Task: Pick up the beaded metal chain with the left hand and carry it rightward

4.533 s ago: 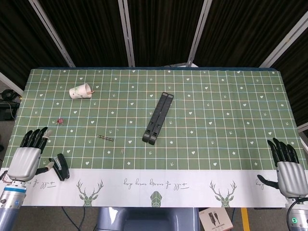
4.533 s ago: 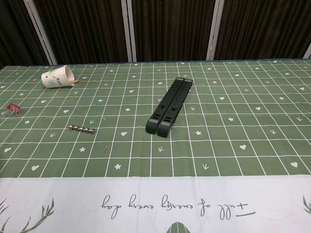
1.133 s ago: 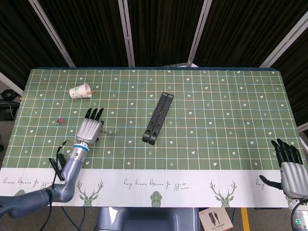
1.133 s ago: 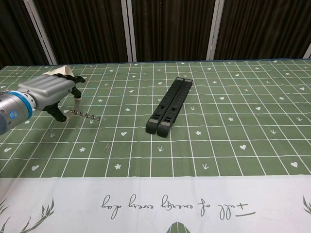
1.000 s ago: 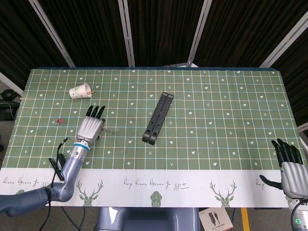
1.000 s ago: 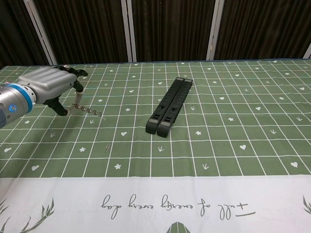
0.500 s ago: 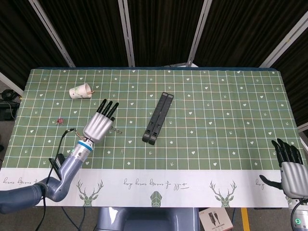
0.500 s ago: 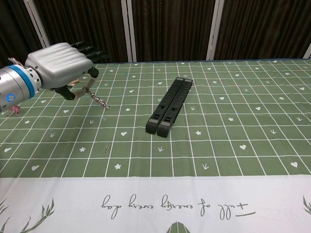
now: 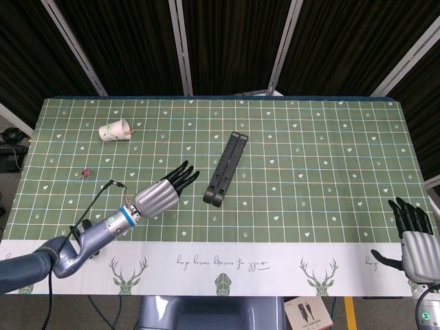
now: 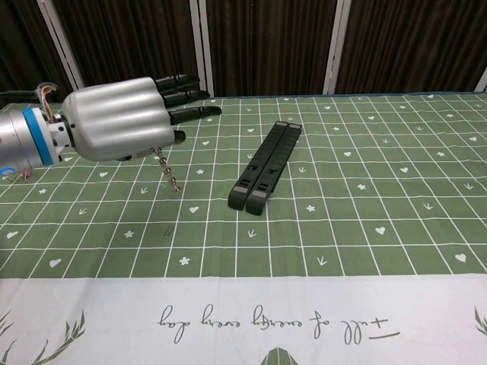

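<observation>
The beaded metal chain (image 10: 169, 172) dangles over the table from under my left hand (image 10: 114, 119), which pinches its upper end while the other fingers point to the right. In the head view the left hand (image 9: 163, 194) hovers left of centre over the green mat and hides the chain. My right hand (image 9: 414, 238) hovers over the table's front right corner with its fingers apart and nothing in them; the chest view does not show it.
A black folded stand (image 9: 225, 168) lies near the middle, just right of the left hand. A tipped paper cup (image 9: 115, 130) and a small red clip (image 9: 86, 172) sit at the far left. A tiny pin (image 10: 166, 232) lies on the mat (image 10: 365, 228).
My left hand has lifted the chain off the mat and swung rightward and toward the front; the chain now hangs down instead of trailing sideways. The right hand has stayed put.
</observation>
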{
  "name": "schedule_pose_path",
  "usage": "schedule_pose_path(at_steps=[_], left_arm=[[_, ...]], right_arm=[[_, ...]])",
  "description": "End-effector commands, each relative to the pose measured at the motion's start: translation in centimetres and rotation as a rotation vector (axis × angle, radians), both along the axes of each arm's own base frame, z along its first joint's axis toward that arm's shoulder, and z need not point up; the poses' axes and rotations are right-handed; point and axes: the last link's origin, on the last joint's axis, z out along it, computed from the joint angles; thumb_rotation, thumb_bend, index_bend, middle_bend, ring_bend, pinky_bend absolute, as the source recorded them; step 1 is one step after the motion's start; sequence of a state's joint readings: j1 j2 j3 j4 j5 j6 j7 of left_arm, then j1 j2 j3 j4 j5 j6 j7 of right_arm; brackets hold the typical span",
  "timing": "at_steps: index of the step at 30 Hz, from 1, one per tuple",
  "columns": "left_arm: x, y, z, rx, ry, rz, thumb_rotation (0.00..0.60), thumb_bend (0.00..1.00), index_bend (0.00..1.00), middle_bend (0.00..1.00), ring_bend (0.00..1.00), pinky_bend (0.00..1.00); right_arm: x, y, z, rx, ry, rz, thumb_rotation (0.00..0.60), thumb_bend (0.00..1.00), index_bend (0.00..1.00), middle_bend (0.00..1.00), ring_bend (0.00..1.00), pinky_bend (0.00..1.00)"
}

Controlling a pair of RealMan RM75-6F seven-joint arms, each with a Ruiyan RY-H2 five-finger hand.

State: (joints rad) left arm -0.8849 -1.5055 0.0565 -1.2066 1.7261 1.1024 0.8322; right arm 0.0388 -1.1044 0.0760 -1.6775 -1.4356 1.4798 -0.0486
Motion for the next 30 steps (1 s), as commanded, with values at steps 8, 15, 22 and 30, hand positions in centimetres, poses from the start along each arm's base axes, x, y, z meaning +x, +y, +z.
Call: schedule_pose_path(at_steps=[8,15,22,30], left_arm=[[-0.2,-0.6,-0.4,-0.015,0.06,-0.083,0.6,0.46,0.58,0.0,0.0,0.0],[-0.1,-1.3,0.0,-0.03,0.064,-0.102,0.6,0.47,0.58,0.0,0.0,0.0],[-0.6,-1.8,-0.3,-0.043,0.078,-0.091,0.6,0.47,0.59,0.0,0.0,0.0],[-1.0,-2.0,-1.1,-0.057,0.087,-0.082,0.6,0.47,0.59,0.0,0.0,0.0]], right_arm=[[0.1,-0.1,-0.1,0.002,-0.003,0.001,0.6,0.02,0.0,0.0,0.0,0.0],[0.1,0.0,-0.1,0.004,-0.003,0.002,0.6,0.02,0.0,0.0,0.0,0.0],[0.2,0.0,-0.2,0.007,-0.002,0.005,0.6,0.02,0.0,0.0,0.0,0.0],[0.1,0.0,0.0,0.004,-0.005,0.003,0.6,0.02,0.0,0.0,0.0,0.0]])
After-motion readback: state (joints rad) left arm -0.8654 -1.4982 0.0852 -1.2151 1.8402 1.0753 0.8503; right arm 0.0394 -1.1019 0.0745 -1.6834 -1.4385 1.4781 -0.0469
